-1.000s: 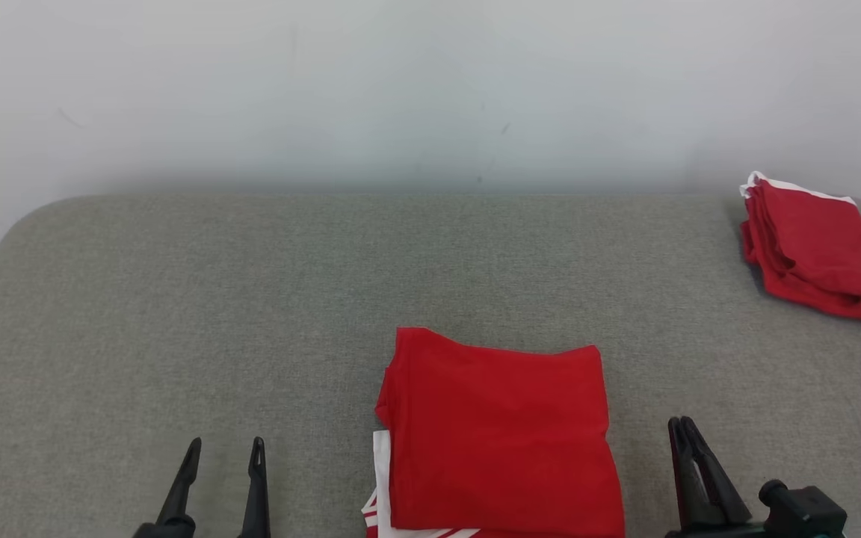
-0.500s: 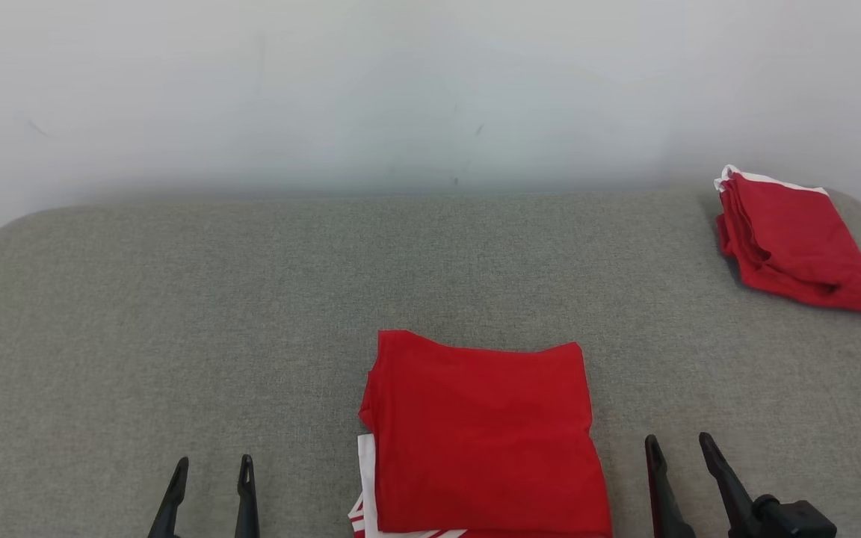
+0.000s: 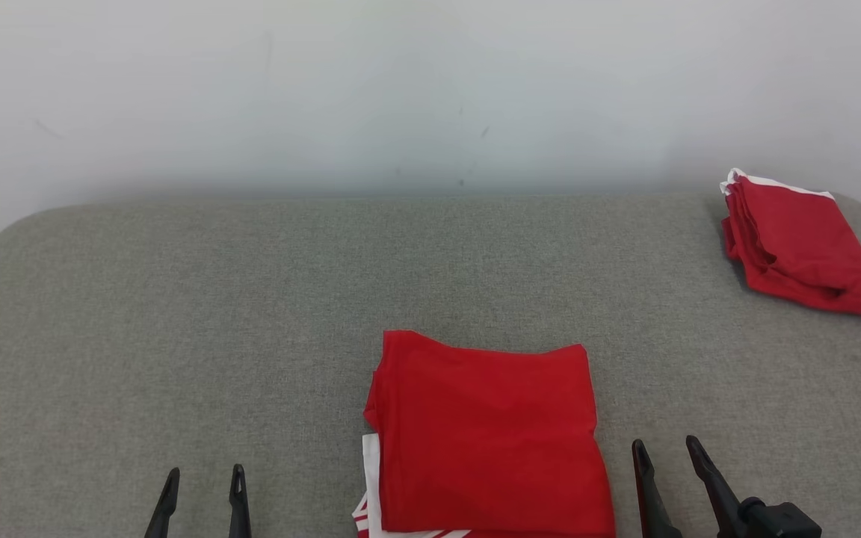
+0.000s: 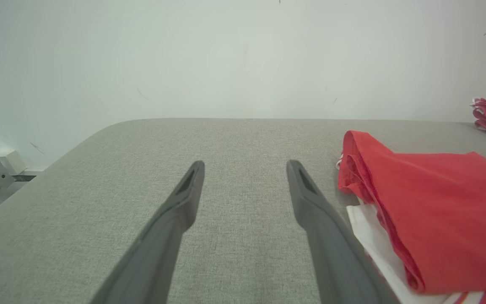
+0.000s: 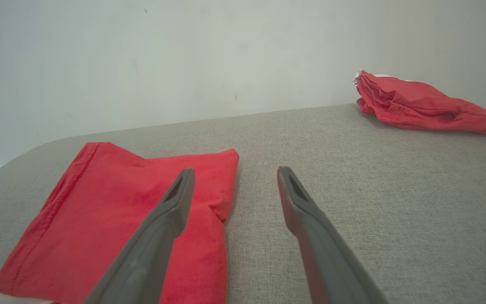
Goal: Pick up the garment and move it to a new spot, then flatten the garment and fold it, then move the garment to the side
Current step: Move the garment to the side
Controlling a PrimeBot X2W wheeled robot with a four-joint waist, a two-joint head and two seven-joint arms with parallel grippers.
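Since approx. 1 s ago, right end effector [image 3: 664, 444] has gone from closed to fingers spread, holding nothing. Left end effector [image 3: 205, 471]: spread, empty. Folded red garment [image 3: 486, 433] lies on table [image 3: 176, 314] btwn both, at near edge; second red bundle [image 3: 800, 243] at far right corner.

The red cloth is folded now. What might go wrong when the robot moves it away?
The cloth is stacked layers with a white edge poking out; the open right tool pinching only the top might unfold it. The red pile sits near the table corner; pushing there might knock it off.
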